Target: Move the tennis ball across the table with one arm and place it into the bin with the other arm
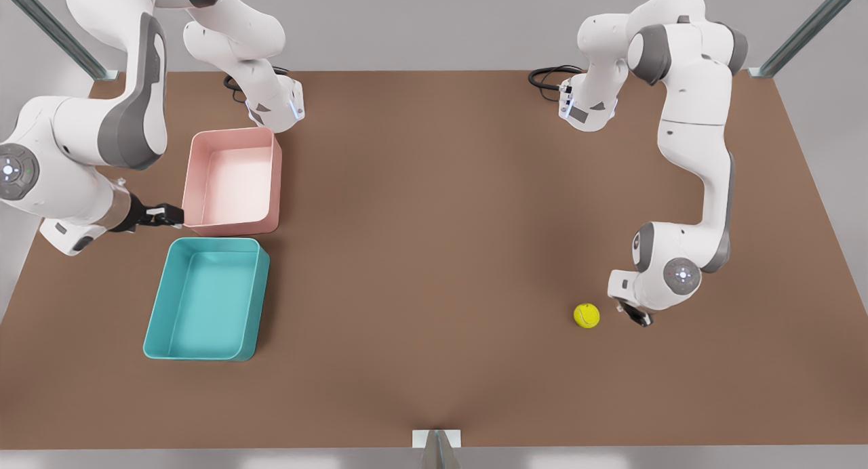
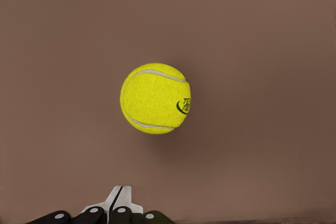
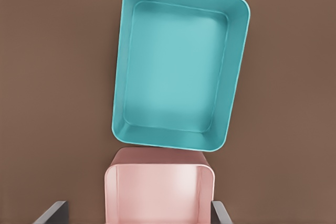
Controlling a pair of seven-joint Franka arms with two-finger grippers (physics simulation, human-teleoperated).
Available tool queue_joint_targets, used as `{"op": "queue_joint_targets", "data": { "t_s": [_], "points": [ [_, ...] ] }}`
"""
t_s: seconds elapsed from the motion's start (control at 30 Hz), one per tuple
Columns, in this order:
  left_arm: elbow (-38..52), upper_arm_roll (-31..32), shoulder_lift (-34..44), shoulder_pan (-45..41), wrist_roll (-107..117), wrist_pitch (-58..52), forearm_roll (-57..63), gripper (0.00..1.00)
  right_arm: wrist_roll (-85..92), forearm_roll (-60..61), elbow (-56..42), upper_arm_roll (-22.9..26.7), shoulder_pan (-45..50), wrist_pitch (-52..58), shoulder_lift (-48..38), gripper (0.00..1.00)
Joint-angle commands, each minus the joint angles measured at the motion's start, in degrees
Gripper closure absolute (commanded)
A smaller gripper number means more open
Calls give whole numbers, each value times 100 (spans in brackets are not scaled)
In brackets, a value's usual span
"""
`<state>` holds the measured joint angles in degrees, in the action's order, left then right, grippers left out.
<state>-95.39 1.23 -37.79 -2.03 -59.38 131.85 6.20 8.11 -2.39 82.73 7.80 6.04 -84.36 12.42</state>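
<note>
The yellow-green tennis ball (image 1: 586, 315) (image 2: 155, 98) rests on the brown table (image 1: 434, 252) toward the front view's right. My left gripper (image 1: 635, 313) (image 2: 118, 202) hovers just to the ball's right in the front view, apart from it, its fingers pressed together and holding nothing. The teal bin (image 1: 207, 299) (image 3: 181, 66) lies empty at the front view's left. My right gripper (image 1: 166, 215) (image 3: 136, 209) waits by the near left corner of the pink bin (image 1: 234, 181) (image 3: 160, 192), open, with its fingers (image 3: 52, 212) spread wide.
The pink bin stands empty directly behind the teal bin, almost touching it. Both arm bases and black cables (image 1: 549, 76) sit at the table's far edge. A small bracket (image 1: 436, 442) marks the near edge.
</note>
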Motion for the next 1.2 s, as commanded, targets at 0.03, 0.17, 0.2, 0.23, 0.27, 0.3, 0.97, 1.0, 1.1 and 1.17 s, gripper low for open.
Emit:
{"op": "queue_joint_targets", "data": {
  "t_s": [0.03, 0.17, 0.2, 0.23, 0.27, 0.3, 0.97, 1.0, 1.1, 1.17],
  "points": [
    [3, 0, -71, 9, -4081, 508, 127, 79, 42, 19, -3, 3, -7, -11, 6, 0],
    [-15, 0, -247, 1, -3993, 534, 110, 79, 42, 19, -12, 3, -7, -11, 15, 0],
    [-6, 0, -273, 1, -3958, 543, 127, 79, 42, 28, -3, 3, -7, -11, 15, 0],
    [-6, 0, -335, 1, -3853, 543, 127, 79, 42, 28, -3, 3, -7, -11, 15, 0],
    [-6, 0, -405, 1, -3791, 552, 127, 79, 42, 28, -3, 3, -7, -11, 15, 0],
    [-6, 0, -405, 9, -3791, 552, 127, 79, 42, 28, -3, 3, -7, -11, 15, 0],
    [847, 106, 956, -940, 7219, -2829, -1016, 0, 24, 72, -3, 3, -7, -11, 59, 0],
    [908, 79, 1668, -957, 7617, -3613, -480, 0, 24, 63, -3, 3, -7, -11, 59, 0],
    [1400, -448, 2645, -1054, 8180, -4974, -769, 0, 33, 229, -55, 3, 2, -19, 155, 0],
    [1778, -448, 2469, -958, 7731, -5495, -716, 0, 15, 625, -143, -24, 142, -336, 551, 0]
  ]
}}
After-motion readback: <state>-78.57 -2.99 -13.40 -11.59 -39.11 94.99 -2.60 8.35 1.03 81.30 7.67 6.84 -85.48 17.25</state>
